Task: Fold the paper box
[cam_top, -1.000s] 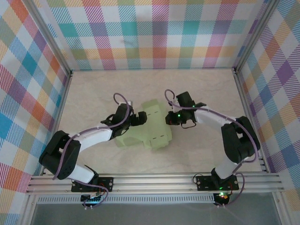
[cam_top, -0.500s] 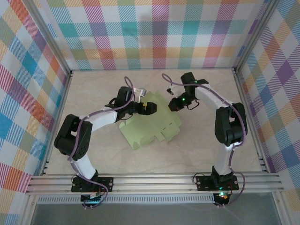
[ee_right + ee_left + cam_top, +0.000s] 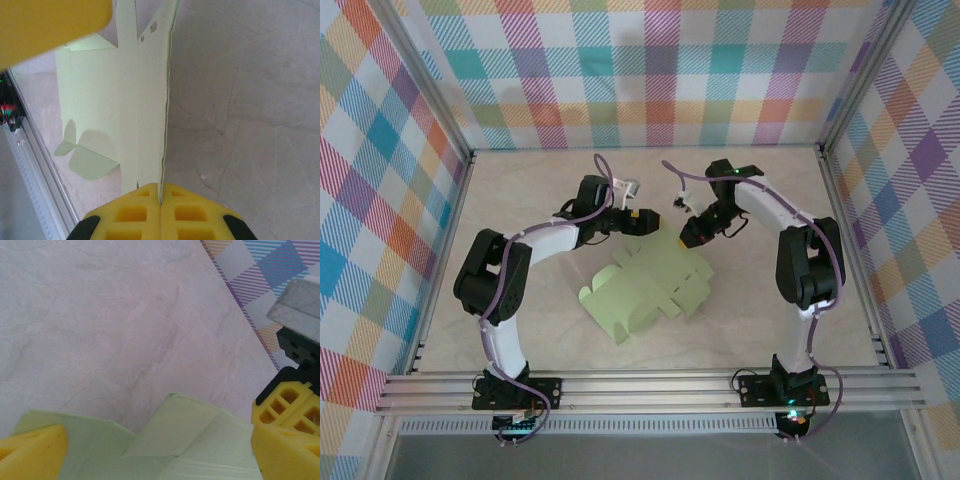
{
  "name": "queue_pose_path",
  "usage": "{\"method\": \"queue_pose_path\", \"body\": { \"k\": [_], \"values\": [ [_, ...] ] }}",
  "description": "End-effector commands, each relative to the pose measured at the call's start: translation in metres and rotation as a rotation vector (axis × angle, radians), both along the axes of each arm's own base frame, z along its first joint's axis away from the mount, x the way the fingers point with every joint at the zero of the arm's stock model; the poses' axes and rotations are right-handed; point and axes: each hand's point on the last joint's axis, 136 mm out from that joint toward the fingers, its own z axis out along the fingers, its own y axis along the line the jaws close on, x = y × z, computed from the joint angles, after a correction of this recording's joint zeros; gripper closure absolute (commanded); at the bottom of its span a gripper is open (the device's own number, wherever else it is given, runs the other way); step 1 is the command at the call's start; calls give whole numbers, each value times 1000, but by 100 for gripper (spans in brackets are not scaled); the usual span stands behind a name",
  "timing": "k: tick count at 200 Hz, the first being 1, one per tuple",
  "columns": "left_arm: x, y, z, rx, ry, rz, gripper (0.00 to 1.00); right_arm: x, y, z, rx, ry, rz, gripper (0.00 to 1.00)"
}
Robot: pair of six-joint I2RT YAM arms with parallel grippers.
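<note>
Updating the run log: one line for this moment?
paper box: unfolded sheet, one edge lifted | right gripper: shut on that edge | left gripper: open, over the sheet

Light: bright, even, from overhead across the pale marbled surface (image 3: pixel 520 320).
Shadows: soft and faint under the pale green card sheet (image 3: pixel 640 295).
Focus: left pincer's yellow fingers (image 3: pixel 30 450) blurred close to the lens; top view sharp.

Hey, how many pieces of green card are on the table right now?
1. The paper box is an unfolded sheet in the middle of the table, its far right edge pinched in the right hand. None seems hidden.
</note>
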Motion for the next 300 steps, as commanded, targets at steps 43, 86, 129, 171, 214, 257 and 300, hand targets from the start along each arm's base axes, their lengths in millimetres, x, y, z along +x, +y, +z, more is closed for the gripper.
{"method": "queue_pose_path", "body": {
  "k": [43,86,129,171,214,257,300],
  "values": [
    [-2,-15,32,-140,-158,-231,15,-20,12,17,106,83,86,100],
    [-20,-18,29,-148,-175,-390,34,-23,12,17,114,102,98,100],
    [-31,-17,34,-154,-193,-436,54,-15,10,13,105,111,78,100],
    [-28,-15,30,-83,-205,-385,64,1,4,7,48,80,20,100],
    [-32,-17,28,35,-303,-333,73,9,2,5,12,67,-8,100],
    [-35,-27,24,89,-345,-321,83,11,3,7,13,77,-20,100],
    [-35,-29,24,159,-401,-266,87,13,0,2,-21,90,-43,100]
  ]
}}
